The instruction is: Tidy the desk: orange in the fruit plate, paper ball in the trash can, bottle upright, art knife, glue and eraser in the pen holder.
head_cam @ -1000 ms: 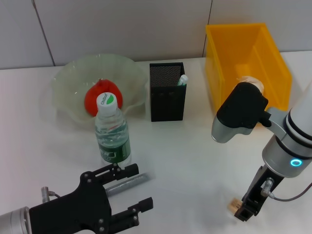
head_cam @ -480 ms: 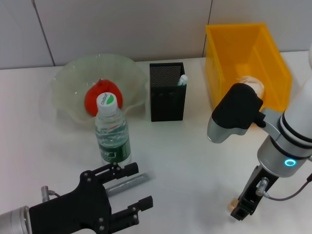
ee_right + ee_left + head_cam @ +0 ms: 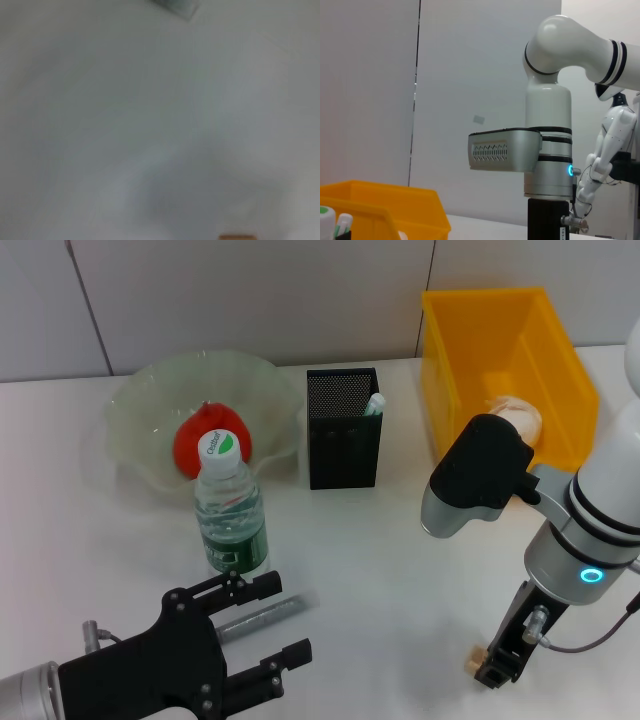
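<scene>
The orange (image 3: 208, 443) lies in the glass fruit plate (image 3: 140, 400) at the back left. In front of it the bottle (image 3: 231, 512) stands upright. A glue stick (image 3: 374, 403) pokes out of the black mesh pen holder (image 3: 343, 430). The paper ball (image 3: 515, 412) rests in the yellow trash can (image 3: 505, 360). The grey art knife (image 3: 268, 613) lies on the table between the open fingers of my left gripper (image 3: 272, 628). My right gripper (image 3: 496, 668) points down at the table, closed on the small tan eraser (image 3: 478, 660), whose edge (image 3: 237, 236) shows in the right wrist view.
The left wrist view shows my right arm (image 3: 547, 150) upright and a corner of the yellow trash can (image 3: 385, 210). White table stretches between the pen holder and both grippers. A wall stands close behind the plate and the can.
My right arm has shifted a little to the left and its gripper has closed on the eraser. The left gripper and the knife have not moved.
</scene>
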You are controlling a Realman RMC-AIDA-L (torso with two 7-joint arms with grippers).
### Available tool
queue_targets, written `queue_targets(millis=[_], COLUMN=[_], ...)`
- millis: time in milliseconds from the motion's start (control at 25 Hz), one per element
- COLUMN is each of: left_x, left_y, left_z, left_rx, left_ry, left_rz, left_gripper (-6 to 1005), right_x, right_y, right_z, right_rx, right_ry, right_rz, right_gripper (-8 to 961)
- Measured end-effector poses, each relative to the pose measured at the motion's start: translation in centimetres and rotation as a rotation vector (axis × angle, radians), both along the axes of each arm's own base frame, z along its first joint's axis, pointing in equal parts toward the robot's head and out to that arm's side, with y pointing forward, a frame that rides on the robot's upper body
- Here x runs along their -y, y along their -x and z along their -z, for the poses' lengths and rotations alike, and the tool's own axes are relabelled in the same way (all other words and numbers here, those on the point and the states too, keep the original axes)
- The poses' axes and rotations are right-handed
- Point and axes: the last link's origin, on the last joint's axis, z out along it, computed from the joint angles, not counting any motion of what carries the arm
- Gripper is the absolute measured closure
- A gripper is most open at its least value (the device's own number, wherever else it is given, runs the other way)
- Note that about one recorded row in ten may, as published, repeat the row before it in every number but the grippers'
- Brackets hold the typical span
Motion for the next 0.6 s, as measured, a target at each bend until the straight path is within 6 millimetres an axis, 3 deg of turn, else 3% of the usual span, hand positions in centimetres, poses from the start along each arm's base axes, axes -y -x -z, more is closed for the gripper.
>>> queue_targets(millis=[200,320,360,400,560,600], left_x=[0.0,0.0,0.0,0.0,-0.1,-0.1], left_y=[0.0,-0.1,-0.1,-0.1,-0.2,-0.2], left_z=[-0.1,-0.2,-0.2,-0.2,-0.2,-0.2], left_rx=[0.002,0.007,0.007,0.007,0.008,0.008], left_ry=[-0.003,-0.004,-0.004,-0.004,-0.004,-0.004], left_rz=[0.001,0.008,0.008,0.008,0.012,0.012], left_gripper=[313,312,312,312,312,312], right_x=[-0.5,-2.3,-3.3,-3.3,-5.4,-5.4], right_y=[1.1,2.9,4.4,4.4,7.6,7.6], right_z=[-1.0,-4.5,-7.1,-7.1,-11.7,-11.7], right_rx=[-0.035,-0.121,-0.178,-0.178,-0.275,-0.275], right_ry=[-0.049,-0.198,-0.300,-0.300,-0.493,-0.493], right_rz=[-0.034,-0.073,-0.111,-0.111,-0.220,-0.220], right_gripper=[693,693,694,694,694,693])
